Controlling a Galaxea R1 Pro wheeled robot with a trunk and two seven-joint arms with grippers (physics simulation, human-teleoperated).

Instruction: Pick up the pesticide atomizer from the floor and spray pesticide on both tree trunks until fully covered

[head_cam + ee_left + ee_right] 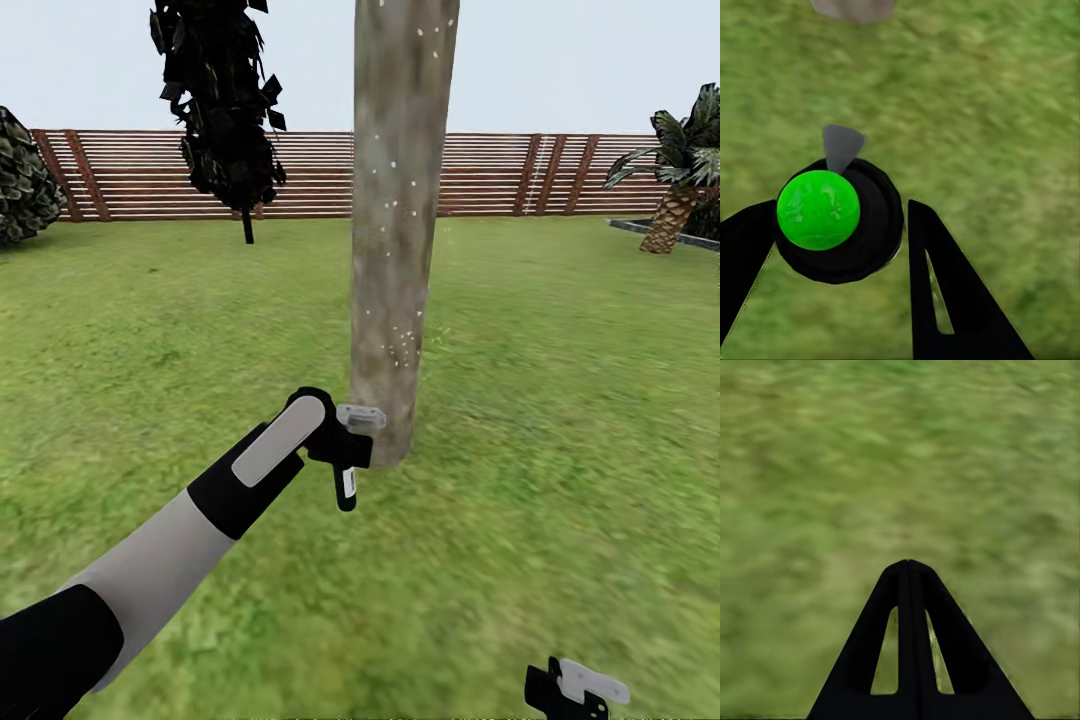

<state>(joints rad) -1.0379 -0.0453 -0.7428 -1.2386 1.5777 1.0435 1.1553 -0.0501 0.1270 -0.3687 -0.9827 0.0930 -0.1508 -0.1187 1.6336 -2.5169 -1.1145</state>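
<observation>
1. White pesticide specks [404, 338] dot the near tree trunk [398, 230], thin and scattered (my reading: coverage far from full).
2. Left gripper [345, 440] pinches the pesticide atomizer [345, 487] just beside the trunk's base; the left wrist view shows its green top [818, 209] between the fingers.
3. Right gripper [578, 690] hangs low at near right, fingers pressed together over grass [900, 465].
4. Second tree untreated, as far as visible.
5. Atomizer carries a pale label; no writing is readable.

Left arm: black upper sleeve, grey forearm, black wrist with grey oval plate; black left hand [345, 440], black fingers.
</observation>
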